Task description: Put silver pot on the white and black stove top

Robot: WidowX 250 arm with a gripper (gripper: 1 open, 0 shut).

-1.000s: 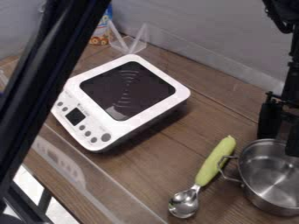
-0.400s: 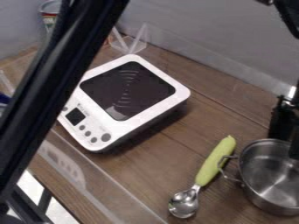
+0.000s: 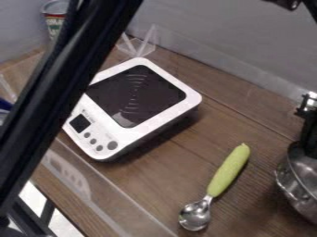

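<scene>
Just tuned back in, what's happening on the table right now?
The gripper at the right edge is shut, apparently on the rim of the silver pot, which is partly out of frame at the lower right; the exact contact is hard to make out. The white and black stove top sits left of centre with nothing on it. A scoop with a yellow-green handle lies on the wooden table between them.
</scene>
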